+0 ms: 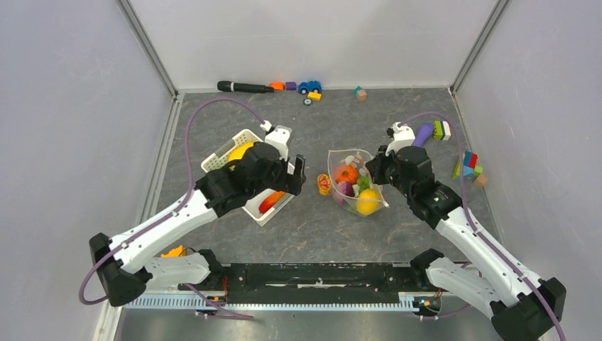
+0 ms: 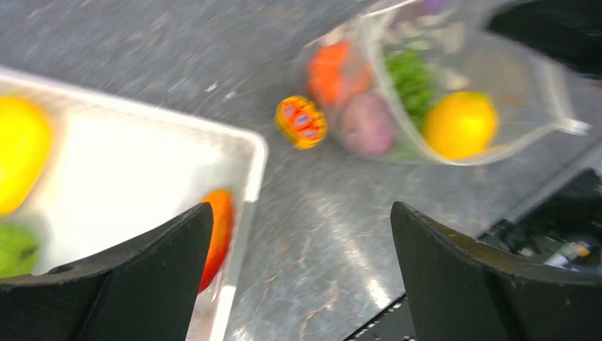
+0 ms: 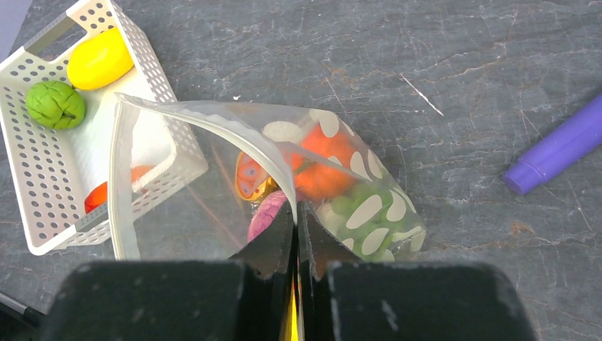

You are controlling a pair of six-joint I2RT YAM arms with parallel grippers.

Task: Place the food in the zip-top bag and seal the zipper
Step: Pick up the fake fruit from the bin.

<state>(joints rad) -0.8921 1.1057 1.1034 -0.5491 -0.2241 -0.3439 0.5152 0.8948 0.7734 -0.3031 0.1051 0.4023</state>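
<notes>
Near the middle of the table (image 1: 234, 241), a dark grey top veined like stone and closed in by plain pale walls (image 1: 64, 106), the clear bag (image 3: 192, 213) with white dots lies with its mouth gaping toward the white basket (image 1: 221, 155). The right gripper (image 3: 297, 213) is clenched on the bag's rim, where the zipper strip (image 3: 213, 122) arches up from the table. Inside sit a pumpkin (image 1: 346, 173), a purple onion (image 2: 365, 124), green grapes (image 2: 410, 78) and a round yellow fruit (image 1: 368, 202). Just beside the bag, on the basket side, lies a small orange piece (image 2: 301, 122) whose red and blue print is too blurred to read. The left gripper (image 2: 299, 209) hangs released, jaws spread wide, over the basket's right corner. In the basket lie a yellow mango (image 3: 99, 58), a green pepper (image 3: 55, 104) and a red chili (image 1: 271, 202). A purple brush (image 1: 424, 133) rests toward the right edge, with building blocks (image 1: 468, 165) close by. A black microphone (image 1: 243, 87) lies along the far edge.
</notes>
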